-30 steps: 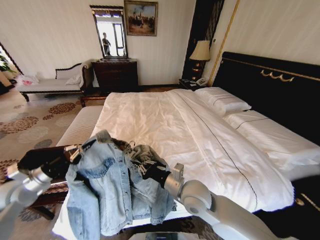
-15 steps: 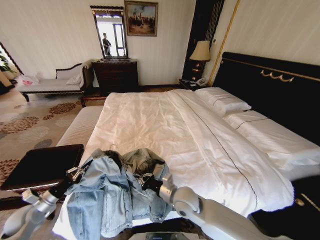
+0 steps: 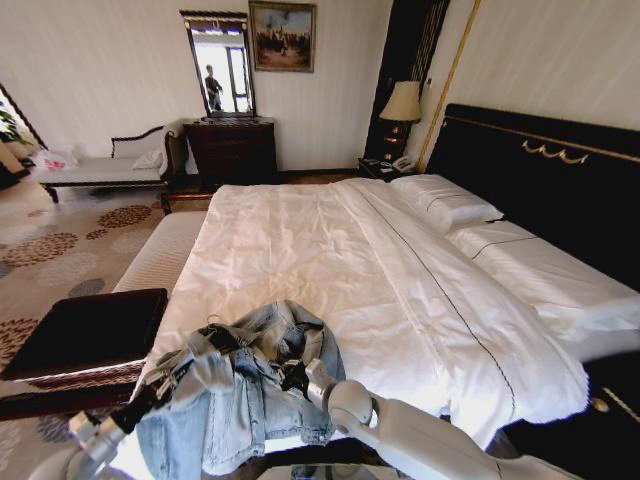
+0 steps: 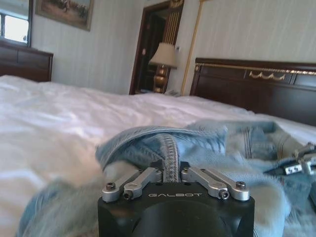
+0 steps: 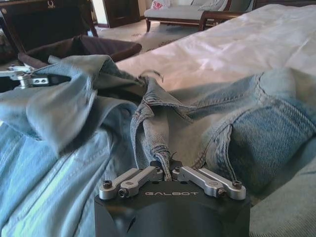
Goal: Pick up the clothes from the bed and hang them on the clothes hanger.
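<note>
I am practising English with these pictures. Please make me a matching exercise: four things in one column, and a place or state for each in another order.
1. jacket
2. left gripper
3. lamp
4. bench

a. dark-topped, left of the bed
b. beside the black headboard
c. crumpled on the bed's near corner
d. shut on denim

Pairs: 1-c, 2-d, 3-b, 4-a

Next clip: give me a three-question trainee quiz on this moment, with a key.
1. True or false: the light blue washed-denim jacket lies on the white-sheeted bed's near corner.
2. The left gripper is: A) open, B) shut on denim.
3. What does the right gripper pinch?

Key: 1 true. 2 B. 3 A fold of the jacket; the thin hanger's small silver hook pokes out by the collar.
</note>
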Tool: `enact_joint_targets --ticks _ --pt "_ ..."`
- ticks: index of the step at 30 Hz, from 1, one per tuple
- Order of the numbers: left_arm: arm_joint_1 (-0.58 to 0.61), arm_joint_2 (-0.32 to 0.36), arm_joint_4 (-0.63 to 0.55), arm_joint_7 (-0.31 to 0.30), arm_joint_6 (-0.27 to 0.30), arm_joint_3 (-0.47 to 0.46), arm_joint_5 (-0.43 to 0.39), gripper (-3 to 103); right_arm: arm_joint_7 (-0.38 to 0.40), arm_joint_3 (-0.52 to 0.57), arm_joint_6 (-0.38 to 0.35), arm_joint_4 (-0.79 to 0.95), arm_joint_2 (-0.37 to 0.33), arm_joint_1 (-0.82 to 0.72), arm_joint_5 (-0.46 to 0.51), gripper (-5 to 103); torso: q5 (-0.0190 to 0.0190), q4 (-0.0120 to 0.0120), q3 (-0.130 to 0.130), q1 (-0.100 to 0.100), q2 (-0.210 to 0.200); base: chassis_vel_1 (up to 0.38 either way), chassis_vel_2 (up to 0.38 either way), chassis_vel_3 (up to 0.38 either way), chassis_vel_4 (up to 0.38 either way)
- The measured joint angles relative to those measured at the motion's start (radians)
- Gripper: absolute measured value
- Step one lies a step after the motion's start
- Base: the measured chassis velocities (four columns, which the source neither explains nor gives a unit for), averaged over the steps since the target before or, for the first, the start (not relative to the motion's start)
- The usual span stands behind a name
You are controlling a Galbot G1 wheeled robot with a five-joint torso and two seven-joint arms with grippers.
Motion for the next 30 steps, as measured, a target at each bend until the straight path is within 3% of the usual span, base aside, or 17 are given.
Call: enact_joint_targets --ticks 4,8,10,11,12,14,16,17,19,22,24,27,28,30 --pt "0.032 -0.011 0.006 -0.035 -0.027 -0.02 0.06 32 0.0 0.003 -0.001 0.021 -0.019 -0.01 -0.018 3 0.0002 -0.0001 0.0 0.0 0.0 0.0 0.0 0.0 0.0" --pt "0.057 -0.018 0.021 -0.077 -0.091 -0.055 0.204 47 0.004 0.03 0.0 0.05 -0.038 -0.015 -0.021 19 0.0001 -0.0002 0.0 0.0 0.0 0.0 0.0 0.0 0.0" --pt "0.063 -0.019 0.021 -0.086 -0.098 -0.061 0.214 53 0.005 0.038 0.0 0.059 -0.042 -0.017 -0.021 24 0.0001 -0.0001 0.0 0.0 0.0 0.0 0.0 0.0 0.0" --pt "0.07 -0.02 0.018 -0.094 -0.103 -0.068 0.216 53 0.006 0.045 0.001 0.069 -0.048 -0.019 -0.019 24 0.0 -0.0001 0.0 0.0 0.0 0.0 0.0 0.0 0.0" --pt "0.088 -0.022 0.0 -0.111 -0.108 -0.085 0.207 64 0.007 0.06 0.004 0.099 -0.062 -0.023 -0.012 35 -0.0001 -0.0001 0.0 0.0 0.0 0.0 0.0 0.0 0.0" --pt "0.098 -0.023 -0.013 -0.118 -0.108 -0.093 0.195 64 0.007 0.065 0.005 0.113 -0.068 -0.023 -0.008 35 0.0 -0.0002 0.0 0.0 0.0 0.0 0.0 0.0 0.0" --pt "0.127 -0.028 -0.061 -0.137 -0.108 -0.119 0.166 75 0.006 0.077 0.012 0.153 -0.089 -0.024 -0.001 46 0.0 -0.0001 0.0 0.0 0.0 0.0 0.0 0.0 0.0" --pt "0.137 -0.031 -0.086 -0.144 -0.107 -0.129 0.156 81 -0.001 0.08 0.017 0.167 -0.096 -0.024 -0.001 56 0.0 -0.0001 0.0 0.0 0.0 0.0 0.0 0.0 0.0" --pt "0.14 -0.033 -0.095 -0.147 -0.106 -0.132 0.152 85 -0.005 0.081 0.019 0.172 -0.099 -0.025 -0.002 56 0.0001 -0.0001 0.0 0.0 0.0 0.0 0.0 0.0 0.0" --pt "0.167 -0.053 -0.175 -0.17 -0.093 -0.165 0.103 98 -0.054 0.085 0.035 0.206 -0.12 -0.043 -0.027 73 0.0 -0.0002 0.0 0.0 0.0 0.0 0.0 0.0 0.0" --pt "0.169 -0.055 -0.179 -0.171 -0.093 -0.168 0.1 98 -0.056 0.086 0.037 0.207 -0.121 -0.044 -0.029 73 0.0 -0.0002 0.0 0.0 0.0 0.0 0.0 0.0 0.0" --pt "0.206 -0.076 -0.248 -0.2 -0.092 -0.227 0.064 100 -0.053 0.105 0.064 0.211 -0.123 -0.041 -0.047 89 0.0002 -0.0006 0.0 0.0 0.0 0.0 0.0 0.0 0.0" --pt "0.206 -0.076 -0.248 -0.2 -0.092 -0.227 0.064 100 -0.053 0.105 0.064 0.211 -0.123 -0.041 -0.047 89 0.0002 -0.0006 0.0 0.0 0.0 0.0 0.0 0.0 0.0" --pt "0.239 -0.097 -0.259 -0.266 -0.096 -0.265 0.068 100 -0.028 0.104 0.064 0.19 -0.102 0.045 -0.033 97 0.0004 -0.0003 0.0 0.0 0.0 0.0 0.0 0.0 0.0"
